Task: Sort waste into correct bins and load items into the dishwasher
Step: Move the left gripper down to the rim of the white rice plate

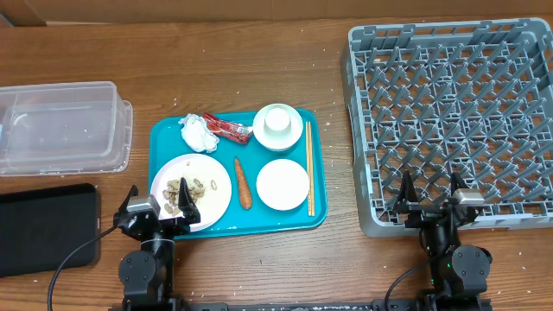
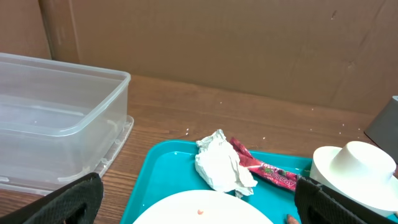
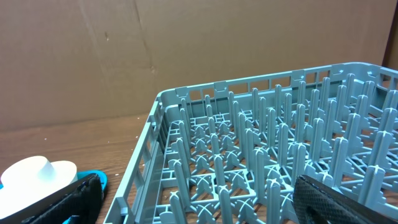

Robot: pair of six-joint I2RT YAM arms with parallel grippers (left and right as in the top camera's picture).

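A teal tray [image 1: 164,134] holds a large white plate [image 1: 216,186] with whitish-brown food scraps [image 1: 186,192], a crumpled tissue [image 1: 197,131], a red wrapper [image 1: 230,130], a carrot [image 1: 244,182], a small plate [image 1: 282,184], a bowl and chopsticks [image 1: 309,168]. My left gripper [image 1: 157,200] is open and empty over the large plate's near-left edge. In the left wrist view my left gripper [image 2: 205,210] frames the plate, with the tissue [image 2: 221,165], wrapper [image 2: 264,169] and bowl [image 2: 357,174] beyond. My right gripper [image 1: 429,192] [image 3: 202,205] is open and empty over the grey dish rack's [image 1: 458,112] [image 3: 267,155] near edge.
A clear plastic tub [image 1: 60,125] [image 2: 56,118] stands at the left, a flat black tray [image 1: 43,226] in front of it. Brown cardboard walls the back of the table. The bowl also shows in the right wrist view [image 3: 34,174], left of the rack.
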